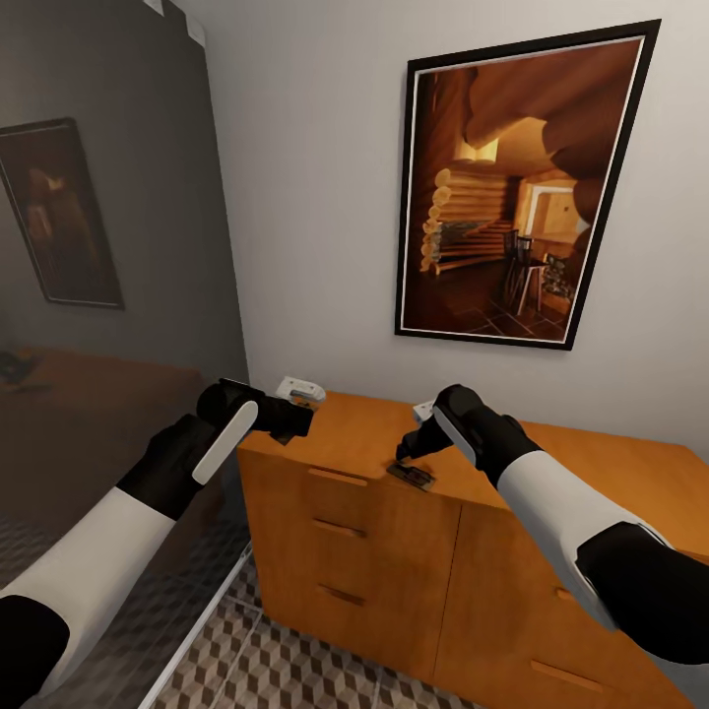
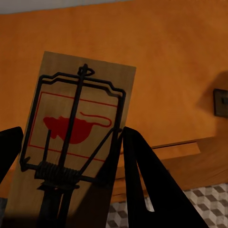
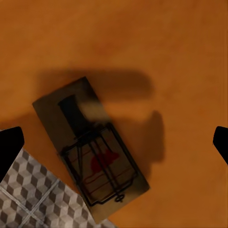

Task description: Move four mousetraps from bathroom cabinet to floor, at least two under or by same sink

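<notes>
Head view, read from the left: the left gripper point(image 1: 291, 418) hovers at the near left corner of the cabinet point(image 1: 473, 551), closed on a mousetrap point(image 2: 76, 142). Its wrist camera shows the dark fingers point(image 2: 142, 185) pinching the spring end of the flat wooden board, with the wire bar and red mouse print facing the lens. Two pale pieces seen against the cabinet top are parts of the grippers.

Further right, the right gripper point(image 1: 406, 455) hangs just above a second mousetrap point(image 1: 411, 477), which lies flat at the front edge of the cabinet top, one corner jutting over the patterned bathroom floor point(image 3: 28, 194). In the right wrist picture the two fingertips stand wide apart at either side, holding nothing.

The trap looks light, thin and rigid, so it should lift with little force. Lying flat, though, it offers scarcely any height to grasp. The likeliest hold is across the board's long edges, or on the overhanging corner. Its wire parts look slim and could slip from the pads.
</notes>
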